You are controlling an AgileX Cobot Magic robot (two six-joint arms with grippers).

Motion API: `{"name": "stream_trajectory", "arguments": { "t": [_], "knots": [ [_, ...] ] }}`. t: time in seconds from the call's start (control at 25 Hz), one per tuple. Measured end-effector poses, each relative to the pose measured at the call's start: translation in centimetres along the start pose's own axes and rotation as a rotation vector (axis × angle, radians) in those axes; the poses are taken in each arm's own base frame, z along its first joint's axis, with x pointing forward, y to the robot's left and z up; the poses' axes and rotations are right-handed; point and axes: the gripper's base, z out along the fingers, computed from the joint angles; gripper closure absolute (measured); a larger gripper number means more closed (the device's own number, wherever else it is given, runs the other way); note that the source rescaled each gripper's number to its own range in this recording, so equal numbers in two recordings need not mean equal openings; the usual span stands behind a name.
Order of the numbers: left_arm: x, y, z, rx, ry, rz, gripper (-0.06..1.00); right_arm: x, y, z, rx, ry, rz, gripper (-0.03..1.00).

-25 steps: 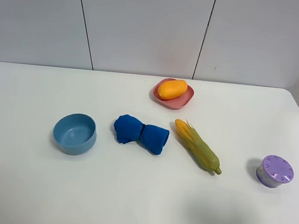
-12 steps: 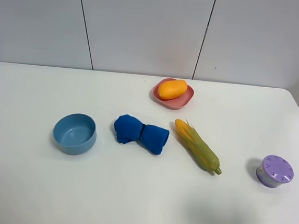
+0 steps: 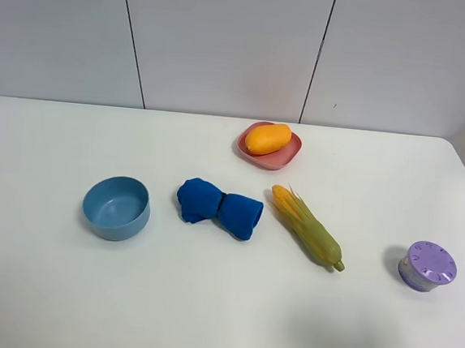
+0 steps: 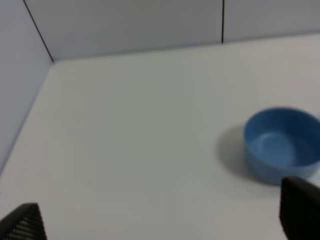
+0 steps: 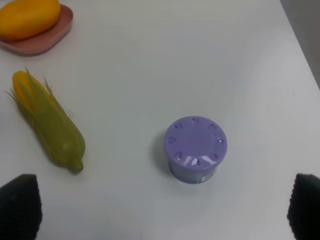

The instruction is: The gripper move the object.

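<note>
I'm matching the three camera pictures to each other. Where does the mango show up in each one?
Exterior high: the mango lies on the pink plate, at the table's far middle.
Left wrist: not in it.
Right wrist: the mango, cut off at the picture's edge.
Shared landmark: the corn cob.

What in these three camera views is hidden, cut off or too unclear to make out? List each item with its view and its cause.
- Left gripper: left wrist view, only two fingertips show at the frame edge.
- Right gripper: right wrist view, likewise cut off.
- Both arms: outside the high view.
- Mango: cut by the right wrist frame edge.
- Purple container contents: lid covers them.
</note>
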Motion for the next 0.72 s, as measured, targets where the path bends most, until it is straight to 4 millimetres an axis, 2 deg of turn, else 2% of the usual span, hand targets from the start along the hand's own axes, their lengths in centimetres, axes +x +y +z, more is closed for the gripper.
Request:
{"name": "stream_trajectory", "arguments": {
  "t": [0.12,0.72],
  "knots": [
    [0.41,-0.04,0.53,0.002,0.019,0.0,0.12,0.0,0.0,0.0,0.0,0.0,0.0,-0.03],
    [0.45,-0.05,0.59,0.002,0.019,0.0,0.12,0.0,0.0,0.0,0.0,0.0,0.0,-0.03]
  ]
}}
